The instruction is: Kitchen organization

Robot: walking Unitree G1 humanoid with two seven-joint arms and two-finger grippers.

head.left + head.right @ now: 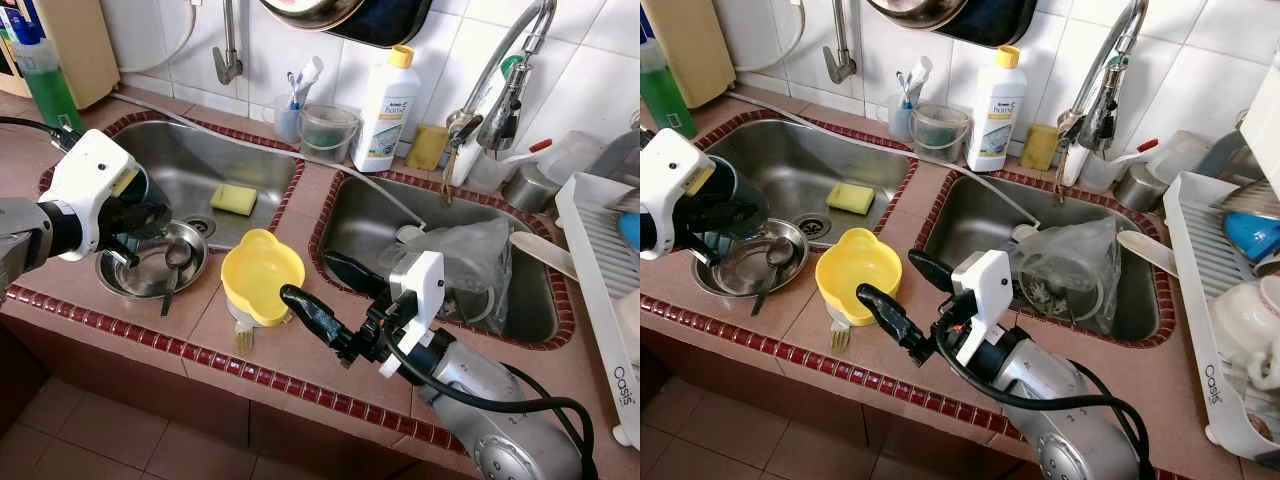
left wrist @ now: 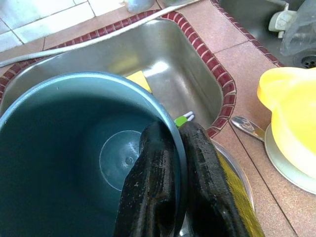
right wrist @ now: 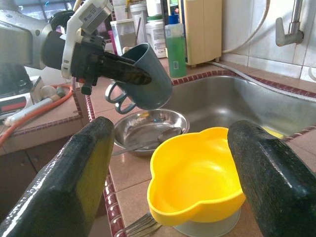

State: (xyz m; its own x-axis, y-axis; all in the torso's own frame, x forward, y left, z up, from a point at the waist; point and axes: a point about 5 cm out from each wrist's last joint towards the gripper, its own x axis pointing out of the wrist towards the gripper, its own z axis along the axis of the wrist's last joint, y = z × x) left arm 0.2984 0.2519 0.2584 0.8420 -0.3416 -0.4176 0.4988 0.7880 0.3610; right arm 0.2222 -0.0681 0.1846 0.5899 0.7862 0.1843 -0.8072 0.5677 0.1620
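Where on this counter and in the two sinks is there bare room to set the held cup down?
Free: the left sink floor beside the yellow sponge, and the tile strip between the yellow bowl and the right sink. Crowded: the right sink with the plastic bag, and the steel bowl under the left gripper gripping the blue cup.

Two sinks (image 1: 190, 150), one yellow bowl (image 1: 262, 272) (on a plate), one mug (image 3: 146, 74)
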